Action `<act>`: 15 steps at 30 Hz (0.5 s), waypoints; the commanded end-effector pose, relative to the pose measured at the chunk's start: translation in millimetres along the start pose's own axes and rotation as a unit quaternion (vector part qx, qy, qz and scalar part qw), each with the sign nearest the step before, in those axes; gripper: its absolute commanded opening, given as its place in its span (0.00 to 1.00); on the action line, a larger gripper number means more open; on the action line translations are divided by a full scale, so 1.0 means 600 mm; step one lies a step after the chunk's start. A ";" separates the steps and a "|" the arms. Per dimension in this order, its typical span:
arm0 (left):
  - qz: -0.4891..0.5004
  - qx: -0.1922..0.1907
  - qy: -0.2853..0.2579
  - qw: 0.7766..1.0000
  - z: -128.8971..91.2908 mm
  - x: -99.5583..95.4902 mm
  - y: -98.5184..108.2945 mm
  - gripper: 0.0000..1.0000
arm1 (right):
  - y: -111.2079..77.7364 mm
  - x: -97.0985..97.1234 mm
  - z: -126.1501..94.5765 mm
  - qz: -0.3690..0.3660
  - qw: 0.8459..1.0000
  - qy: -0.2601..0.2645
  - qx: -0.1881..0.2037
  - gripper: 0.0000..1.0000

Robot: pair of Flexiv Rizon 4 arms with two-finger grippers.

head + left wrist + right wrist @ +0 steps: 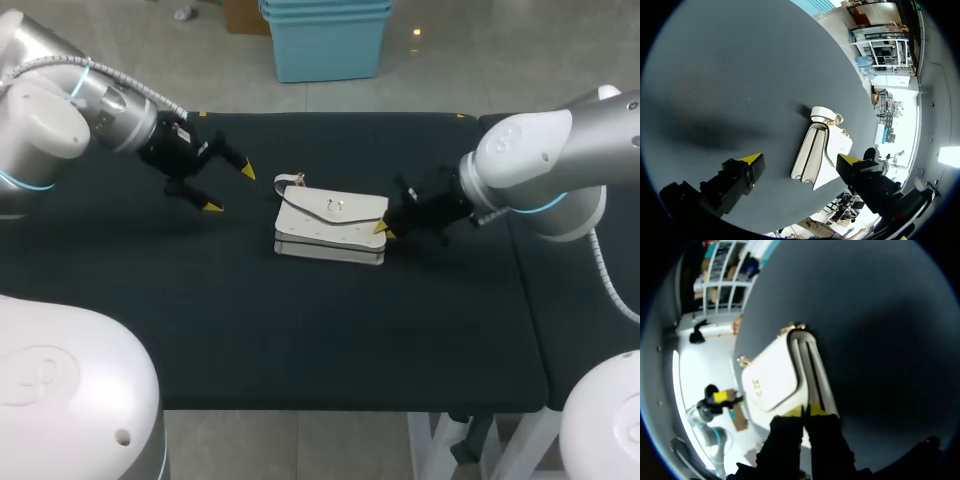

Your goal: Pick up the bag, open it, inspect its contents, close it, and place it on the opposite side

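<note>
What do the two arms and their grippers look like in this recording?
The left arm and right arm have rounded silver-white casings with thin light-blue rings at joints. A grey cable runs outside each. The left gripper and right gripper are black with yellow tips.

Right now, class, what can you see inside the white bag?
Nothing: the bag is closed, its flap down, so any contents are hidden. Only its white outside shows.
</note>
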State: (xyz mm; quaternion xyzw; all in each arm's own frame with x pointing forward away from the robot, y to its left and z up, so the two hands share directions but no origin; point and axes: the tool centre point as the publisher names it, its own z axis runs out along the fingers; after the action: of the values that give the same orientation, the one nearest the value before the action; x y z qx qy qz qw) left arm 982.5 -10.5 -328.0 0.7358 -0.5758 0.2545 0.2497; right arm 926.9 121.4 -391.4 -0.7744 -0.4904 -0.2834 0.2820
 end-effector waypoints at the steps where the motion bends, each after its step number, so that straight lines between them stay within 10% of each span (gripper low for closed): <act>1: 0.004 -0.007 -0.022 1.000 -0.008 0.000 -0.011 1.00 | 0.015 -0.013 -0.005 0.000 1.000 -0.003 -0.004 0.00; 15: 0.007 -0.004 -0.036 0.999 -0.010 -0.002 -0.013 1.00 | 0.024 -0.013 -0.015 -0.005 1.000 -0.019 -0.007 0.00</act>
State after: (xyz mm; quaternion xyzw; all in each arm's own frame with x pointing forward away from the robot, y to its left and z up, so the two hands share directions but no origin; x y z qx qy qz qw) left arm 988.8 -4.3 -324.6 0.7393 -0.5907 0.2274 0.2296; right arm 935.1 105.8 -389.3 -0.7783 -0.4972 -0.2753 0.2669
